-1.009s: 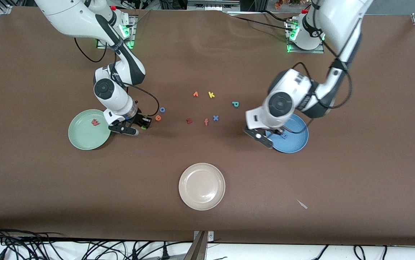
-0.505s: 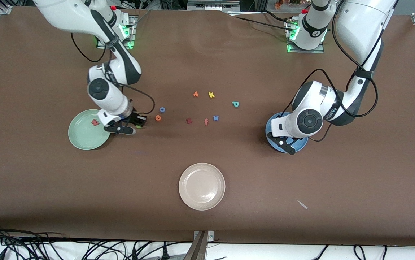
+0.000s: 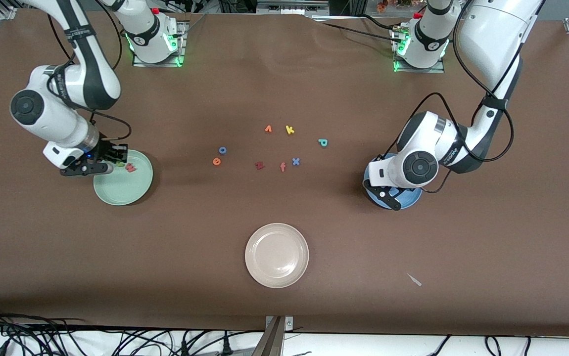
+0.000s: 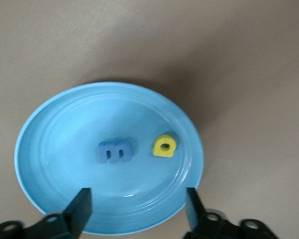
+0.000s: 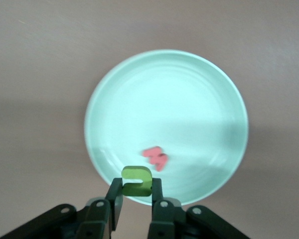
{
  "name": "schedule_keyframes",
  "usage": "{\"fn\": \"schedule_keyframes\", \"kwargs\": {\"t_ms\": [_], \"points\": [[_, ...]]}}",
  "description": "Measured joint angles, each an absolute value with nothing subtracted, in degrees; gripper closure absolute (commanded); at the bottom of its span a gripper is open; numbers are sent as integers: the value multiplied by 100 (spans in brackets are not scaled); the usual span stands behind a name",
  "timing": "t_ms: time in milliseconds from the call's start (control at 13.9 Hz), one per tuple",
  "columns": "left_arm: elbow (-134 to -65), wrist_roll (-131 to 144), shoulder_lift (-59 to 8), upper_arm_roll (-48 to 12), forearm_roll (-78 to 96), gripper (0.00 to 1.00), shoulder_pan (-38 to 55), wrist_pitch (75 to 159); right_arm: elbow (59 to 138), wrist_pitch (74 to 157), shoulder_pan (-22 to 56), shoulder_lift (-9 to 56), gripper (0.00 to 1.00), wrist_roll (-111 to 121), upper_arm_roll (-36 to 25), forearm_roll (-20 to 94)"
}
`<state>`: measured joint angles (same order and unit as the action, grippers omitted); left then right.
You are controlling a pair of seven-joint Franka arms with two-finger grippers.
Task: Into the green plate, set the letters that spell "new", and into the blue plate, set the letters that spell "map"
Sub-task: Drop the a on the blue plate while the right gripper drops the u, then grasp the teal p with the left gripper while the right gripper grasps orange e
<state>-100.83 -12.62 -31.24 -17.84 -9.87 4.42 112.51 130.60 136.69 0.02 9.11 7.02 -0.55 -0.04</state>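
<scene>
Right gripper [image 5: 135, 209] fingers clamp green n [image 5: 137, 180] over green plate [image 5: 199, 99] | left gripper [image 4: 138, 209] fingers apart over blue plate [image 4: 55, 149]

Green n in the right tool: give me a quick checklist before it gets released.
1. Right tool shut on green n: ok.
2. The n over green plate: ok, though just inside its rim.
3. Pink-red w already in the plate, apart from the n: ok.
4. Left tool open above blue plate, holding nothing: ok.
5. Blue m and yellow a in the blue plate: ok.
6. Orange e and teal p collected: not ok, both on the table.
</scene>
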Motion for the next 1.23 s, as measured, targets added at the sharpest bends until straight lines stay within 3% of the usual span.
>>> {"fn": "schedule_keyframes", "kwargs": {"t_ms": [72, 505, 865, 1225], "points": [[-10063, -1167, -3115, -1844, -987, 0, 450, 11244, 13169, 13843, -24, 966, 33, 729, -60, -2], [-10044, 868, -3110, -2571, -987, 0, 499, 11237, 13297, 14067, -4, 1089, 34, 237, 102, 19], [-10138, 3553, -3292, -2719, -986, 0, 1129, 11534, 13298, 14331, 105, 1219, 34, -1954, 1161, 24], [-10598, 5546, -3464, -2718, -986, 0, 1540, 12240, 13164, 15053, 1167, 1720, 34, -3704, 1318, 24]]}}
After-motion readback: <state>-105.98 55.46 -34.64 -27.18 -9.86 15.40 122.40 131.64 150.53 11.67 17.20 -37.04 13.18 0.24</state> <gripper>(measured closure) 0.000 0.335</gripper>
